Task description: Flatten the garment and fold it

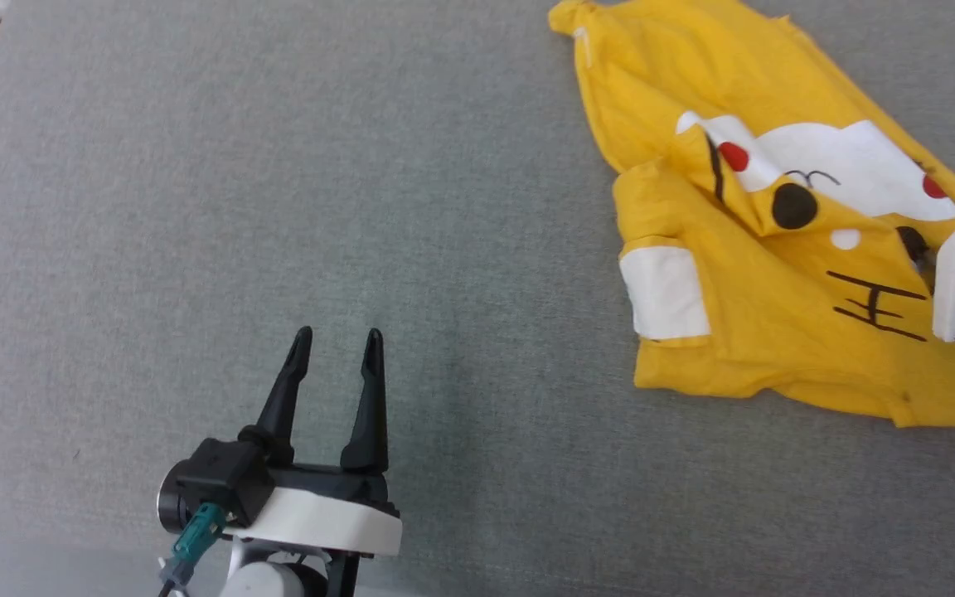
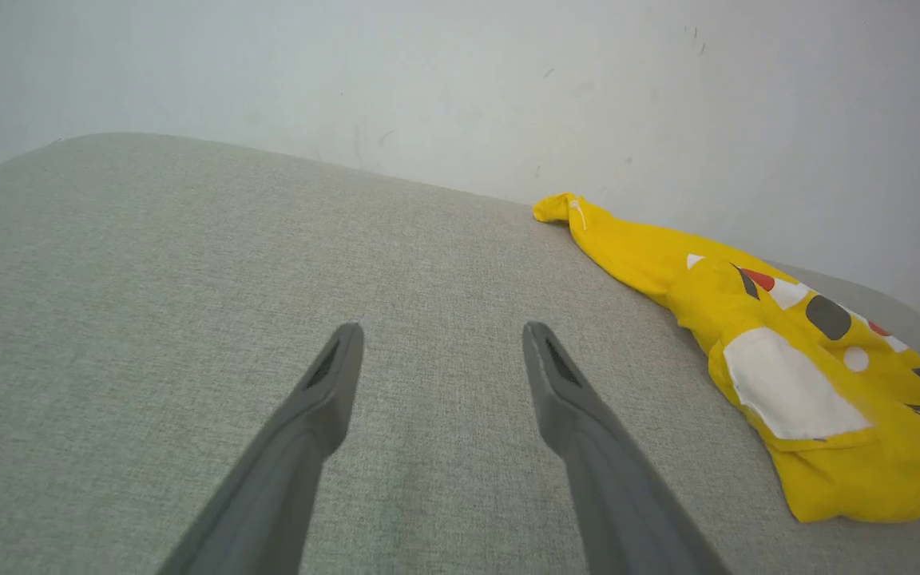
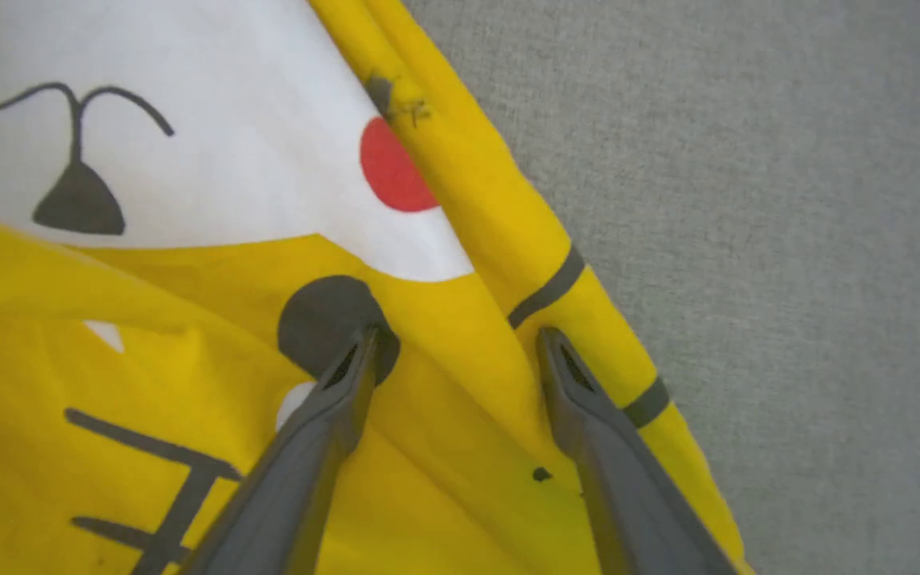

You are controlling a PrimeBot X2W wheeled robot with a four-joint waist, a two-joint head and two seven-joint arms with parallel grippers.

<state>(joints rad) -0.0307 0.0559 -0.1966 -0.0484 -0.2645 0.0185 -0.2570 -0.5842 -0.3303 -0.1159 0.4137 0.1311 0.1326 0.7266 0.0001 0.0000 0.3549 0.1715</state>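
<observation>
Grey woven surface (image 1: 196,207): at left, the left gripper (image 1: 338,333) hovers spread and empty, well apart from the garment (image 1: 743,315). The garment lies crumpled at right, its long axis diagonal. The nearer right gripper (image 3: 458,331) is poised over its print, fingers wide, gripping nothing.

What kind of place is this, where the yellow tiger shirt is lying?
Probably an indoor room set up for folding clothes. The yellow T-shirt lies crumpled on a wide grey cloth-covered surface, maybe a padded table or bed, with a bare pale wall behind it.
</observation>
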